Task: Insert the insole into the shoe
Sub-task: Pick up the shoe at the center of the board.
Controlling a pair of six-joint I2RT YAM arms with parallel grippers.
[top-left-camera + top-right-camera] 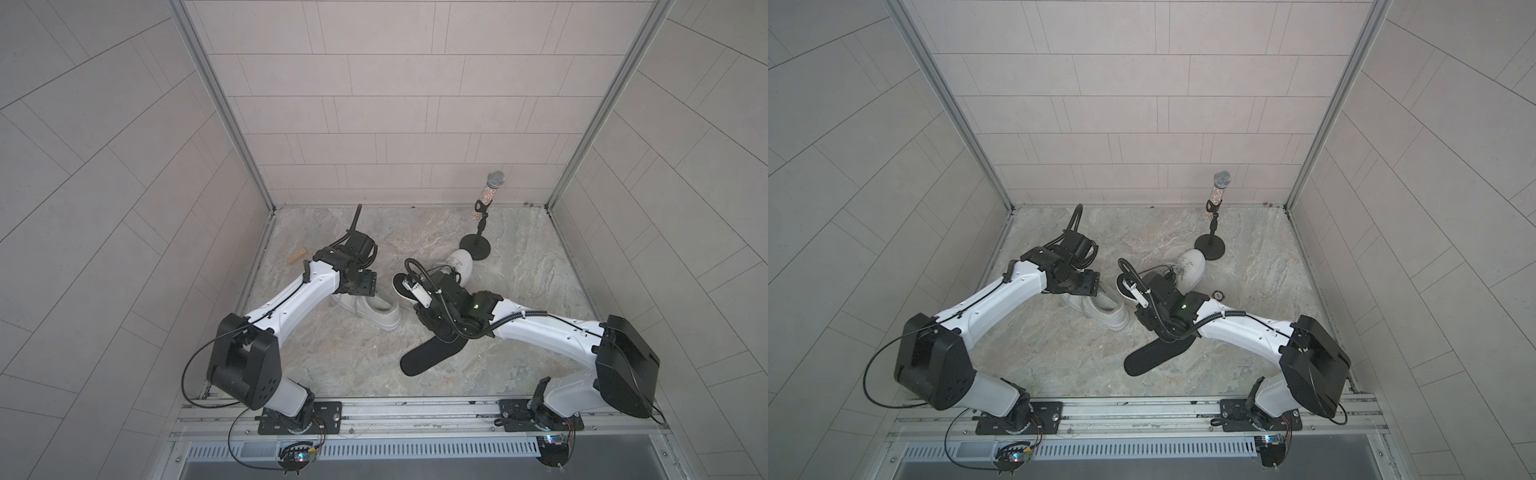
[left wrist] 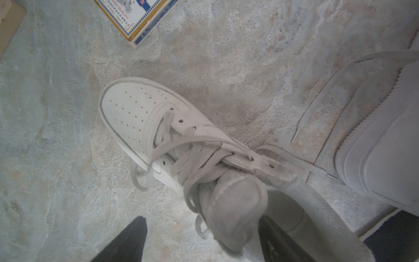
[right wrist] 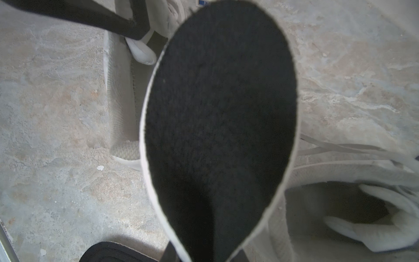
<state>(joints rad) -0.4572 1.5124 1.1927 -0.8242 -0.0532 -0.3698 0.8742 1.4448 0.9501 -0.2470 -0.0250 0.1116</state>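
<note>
The right end effector (image 3: 205,255) grips the black insole (image 3: 222,108) by its narrow end, wide end leading, just beside the shoe (image 3: 328,172), probably ready to slide it in. The left end effector (image 2: 201,240), jaws spread, straddles the same shoe.

Three walls (image 1: 399,104) of pale grey-pink tile are closing in around my workspace, and metal posts (image 1: 224,108) are running up the two back corners. Under me a floor (image 1: 332,365) of mottled grey-and-tan stone pattern is lying flat, and soft, even light is falling on it. A metal rail (image 1: 415,409) is crossing the near edge, with a slotted grille (image 1: 395,451) lying beside it.
</note>
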